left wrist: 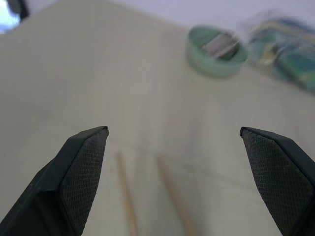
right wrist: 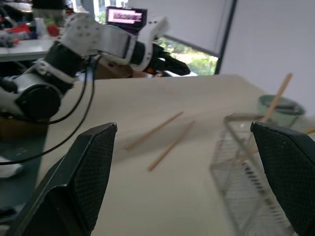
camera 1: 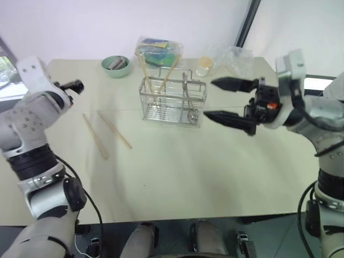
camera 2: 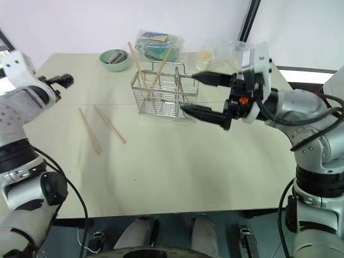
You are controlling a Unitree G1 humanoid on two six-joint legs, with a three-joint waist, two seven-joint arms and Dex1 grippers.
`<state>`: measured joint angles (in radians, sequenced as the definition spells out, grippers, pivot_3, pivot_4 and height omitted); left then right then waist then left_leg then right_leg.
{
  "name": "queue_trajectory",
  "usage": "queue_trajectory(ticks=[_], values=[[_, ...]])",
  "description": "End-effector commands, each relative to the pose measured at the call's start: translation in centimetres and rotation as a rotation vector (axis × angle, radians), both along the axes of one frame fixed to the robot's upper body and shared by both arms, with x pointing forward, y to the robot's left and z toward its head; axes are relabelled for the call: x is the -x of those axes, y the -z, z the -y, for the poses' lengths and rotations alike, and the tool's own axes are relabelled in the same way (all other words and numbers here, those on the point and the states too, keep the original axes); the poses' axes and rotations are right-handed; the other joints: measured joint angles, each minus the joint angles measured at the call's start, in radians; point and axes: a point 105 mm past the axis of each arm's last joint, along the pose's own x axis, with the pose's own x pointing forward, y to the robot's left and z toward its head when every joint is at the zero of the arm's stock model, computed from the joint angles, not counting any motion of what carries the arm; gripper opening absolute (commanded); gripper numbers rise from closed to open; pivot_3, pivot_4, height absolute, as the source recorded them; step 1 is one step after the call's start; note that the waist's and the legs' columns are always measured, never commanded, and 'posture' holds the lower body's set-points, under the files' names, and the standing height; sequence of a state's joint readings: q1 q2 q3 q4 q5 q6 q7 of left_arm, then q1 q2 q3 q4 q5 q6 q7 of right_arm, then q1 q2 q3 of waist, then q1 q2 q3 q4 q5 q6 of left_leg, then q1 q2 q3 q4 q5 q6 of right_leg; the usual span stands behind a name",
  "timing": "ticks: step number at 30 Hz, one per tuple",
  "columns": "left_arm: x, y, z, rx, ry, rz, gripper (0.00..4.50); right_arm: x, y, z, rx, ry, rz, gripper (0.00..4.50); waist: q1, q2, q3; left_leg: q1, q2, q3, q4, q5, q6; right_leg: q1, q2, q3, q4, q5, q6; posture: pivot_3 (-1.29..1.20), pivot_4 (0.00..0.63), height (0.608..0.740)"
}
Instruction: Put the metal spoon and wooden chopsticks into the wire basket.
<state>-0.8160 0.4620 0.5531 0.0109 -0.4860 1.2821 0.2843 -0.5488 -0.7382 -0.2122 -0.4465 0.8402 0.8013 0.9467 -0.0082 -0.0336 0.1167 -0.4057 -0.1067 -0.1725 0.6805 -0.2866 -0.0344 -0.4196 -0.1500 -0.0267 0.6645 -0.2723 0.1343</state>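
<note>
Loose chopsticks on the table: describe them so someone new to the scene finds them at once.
Start at the wire basket in the middle of the pale table. Look toward the robot's left, to the bare tabletop in front of the green bowl. The loose chopsticks are two thin tan sticks lying flat, slightly splayed; the other sticks stand upright inside the basket.

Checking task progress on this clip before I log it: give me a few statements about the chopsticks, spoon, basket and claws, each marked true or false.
1. Two wooden chopsticks lie on the table. True.
2. The wire basket is empty. False: it holds two chopsticks and the metal spoon.
3. The right claw grips the spoon. False: it is open and holds nothing.
4. The left claw is open. True.
5. The green bowl sits inside the basket. False: it stands apart on the table.
</note>
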Motion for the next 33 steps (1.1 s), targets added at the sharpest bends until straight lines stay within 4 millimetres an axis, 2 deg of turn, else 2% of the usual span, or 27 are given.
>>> queue_trajectory(ticks=[1,7,13,20,23,26,30,33], values=[[0.1,1.9,-1.0,0.016,-0.087,-0.12,4.5,1.0,0.6,0.2,0.022,0.008,-0.004,4.48,0.005,-0.001,-0.001,0.0,0.0,0.0,0.0,0.0,0.0,0.0,0.0,0.0,0.0,0.0,0.0,0.0,0.15,0.643],[-1.2,5.1,-0.6,0.047,-0.066,-0.271,4.5,3.0,3.2,0.5,0.119,-0.028,-0.062,4.48,0.024,-0.002,-0.001,-0.001,0.0,0.0,0.0,0.0,-0.001,-0.001,0.0,0.0,0.0,0.0,0.001,0.0,0.15,0.643],[-3.0,6.7,0.0,0.055,-0.01,-0.321,4.5,3.3,2.6,0.5,0.072,-0.005,-0.063,4.48,0.027,-0.004,-0.002,-0.002,-0.001,0.001,0.001,0.0,-0.001,-0.002,-0.002,0.0,-0.002,0.0,0.001,0.0,0.15,0.643],[-4.6,7.9,0.5,0.052,0.029,-0.347,4.5,3.7,3.1,0.2,0.037,0.031,-0.081,4.48,0.024,-0.004,-0.002,-0.002,0.0,0.001,0.0,0.0,-0.001,-0.002,-0.002,-0.001,-0.002,0.001,0.001,0.0,0.15,0.643],[-4.8,8.2,0.2,0.059,0.017,-0.353,3.65,3.8,3.1,0.3,0.024,0.047,-0.086,4.5,0.021,-0.004,-0.002,-0.002,0.0,0.001,0.0,0.0,-0.001,-0.002,-0.002,-0.001,-0.002,0.001,0.001,0.0,0.15,0.643],[-4.7,8.5,0.0,0.075,-0.006,-0.368,2.19,3.8,3.0,0.4,0.012,0.063,-0.09,4.5,0.022,-0.004,-0.002,-0.002,0.0,0.001,0.0,0.0,-0.001,-0.002,-0.002,-0.001,-0.002,0.001,0.001,0.0,0.15,0.643],[-4.8,8.6,0.2,0.095,-0.013,-0.369,0.04,3.8,3.0,0.7,0.005,0.077,-0.095,4.5,0.027,-0.004,-0.002,-0.002,0.0,0.001,0.0,0.0,0.0,-0.002,-0.002,-0.001,-0.002,0.001,0.001,0.0,0.15,0.643],[-4.9,8.6,0.2,0.107,-0.023,-0.368,0.04,3.7,2.9,0.9,-0.001,0.083,-0.099,4.5,0.026,-0.004,-0.002,-0.002,0.0,0.001,0.0,0.0,0.0,-0.001,-0.002,-0.001,-0.002,0.001,0.002,0.0,0.15,0.643]])
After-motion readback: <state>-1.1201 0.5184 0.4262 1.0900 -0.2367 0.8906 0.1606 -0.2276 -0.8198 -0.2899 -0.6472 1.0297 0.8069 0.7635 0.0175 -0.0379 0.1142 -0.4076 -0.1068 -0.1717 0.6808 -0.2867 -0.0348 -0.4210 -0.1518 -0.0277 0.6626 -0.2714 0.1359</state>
